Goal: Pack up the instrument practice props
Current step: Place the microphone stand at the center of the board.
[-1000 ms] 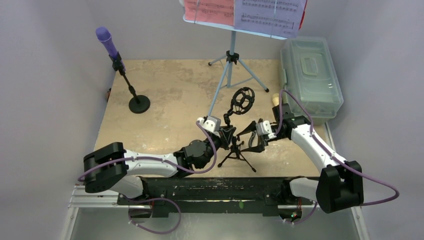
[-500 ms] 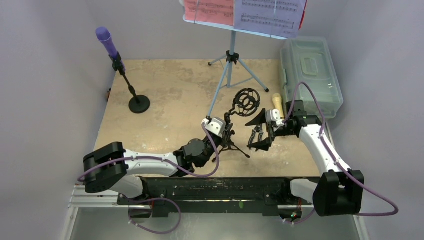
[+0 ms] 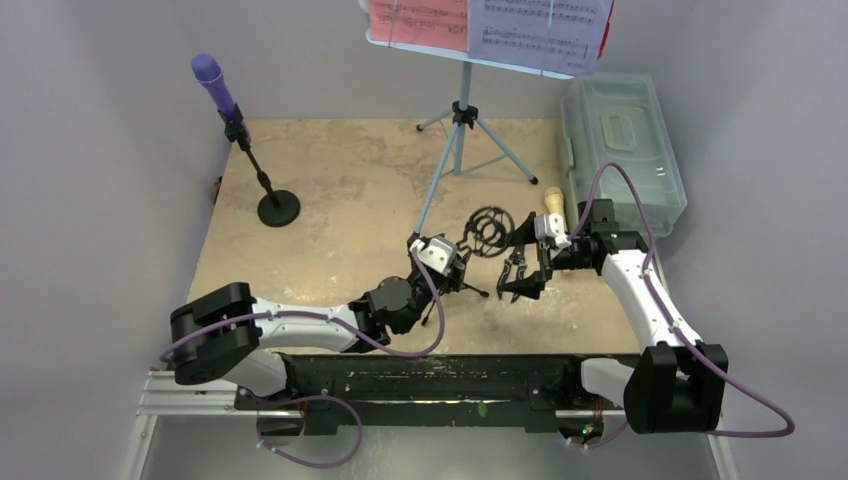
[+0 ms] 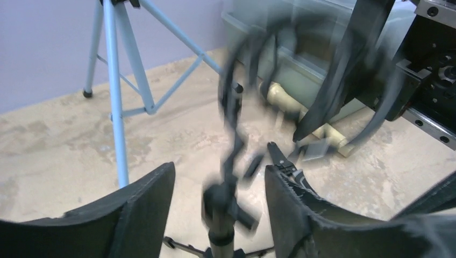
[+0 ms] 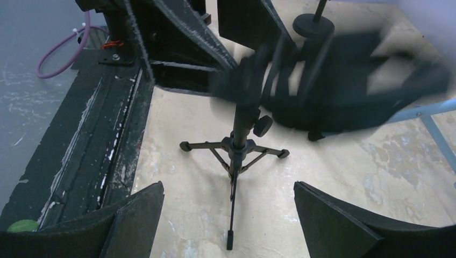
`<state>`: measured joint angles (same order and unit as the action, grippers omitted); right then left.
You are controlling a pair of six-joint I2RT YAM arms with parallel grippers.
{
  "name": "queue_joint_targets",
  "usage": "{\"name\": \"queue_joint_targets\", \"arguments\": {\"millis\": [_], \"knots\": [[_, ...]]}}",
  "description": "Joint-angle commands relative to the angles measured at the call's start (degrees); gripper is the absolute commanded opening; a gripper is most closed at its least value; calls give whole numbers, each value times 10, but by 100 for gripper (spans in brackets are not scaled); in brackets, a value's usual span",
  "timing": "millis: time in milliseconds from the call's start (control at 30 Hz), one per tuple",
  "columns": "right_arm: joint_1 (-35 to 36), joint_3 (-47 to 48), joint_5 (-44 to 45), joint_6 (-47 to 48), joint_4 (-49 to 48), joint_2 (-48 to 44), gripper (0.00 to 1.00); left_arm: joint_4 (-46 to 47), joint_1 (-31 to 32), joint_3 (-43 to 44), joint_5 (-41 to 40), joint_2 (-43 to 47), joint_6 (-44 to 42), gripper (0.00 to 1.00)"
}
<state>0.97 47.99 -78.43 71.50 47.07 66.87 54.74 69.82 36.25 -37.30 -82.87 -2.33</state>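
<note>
The black mic tripod [image 5: 239,141] stands on its three legs near the front of the table [image 3: 330,190], with its pole about upright between the fingers of my left gripper [image 4: 219,180]. The jaws there are apart and do not press it. My right gripper [image 3: 520,278] hangs just to its right, jaws wide and empty, so my left arm, stretched low, is nearer.

Laboratory robot cell. The left arm [image 3: 300,325] and right arm [image 3: 640,290] are sitting bolted to a black rail [image 3: 440,375] at the near edge of a tan tabletop [image 3: 340,190]. Plain pale walls [image 3: 100,150] are closing it in on three sides. Purple cables [image 3: 750,390] are looping off the arms. A purple microphone [image 3: 212,82] is standing as a staged prop.
</note>
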Motion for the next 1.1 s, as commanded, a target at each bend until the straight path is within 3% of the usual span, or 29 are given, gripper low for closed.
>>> {"name": "queue_joint_targets", "arguments": {"millis": [0, 100, 333, 633, 900, 1067], "knots": [[-5, 17, 10, -13, -14, -8, 94, -49, -1, -3, -2, 36, 49, 70], [-6, 16, 14, -15, -16, -6, 94, -107, -1, -5, 2, 65, 72, 80], [-7, 12, 27, -24, -26, 0, 94, -159, -6, -64, 66, 138, 81, 84], [-8, 7, 40, -35, -38, 8, 94, -134, -25, -122, 139, 171, 86, 83], [-7, -1, 25, -32, -35, 14, 95, -33, -27, -135, 132, 111, 120, 76], [7, -16, 17, -71, -73, 4, 95, -20, -27, -137, 137, 84, 132, 73]]}}
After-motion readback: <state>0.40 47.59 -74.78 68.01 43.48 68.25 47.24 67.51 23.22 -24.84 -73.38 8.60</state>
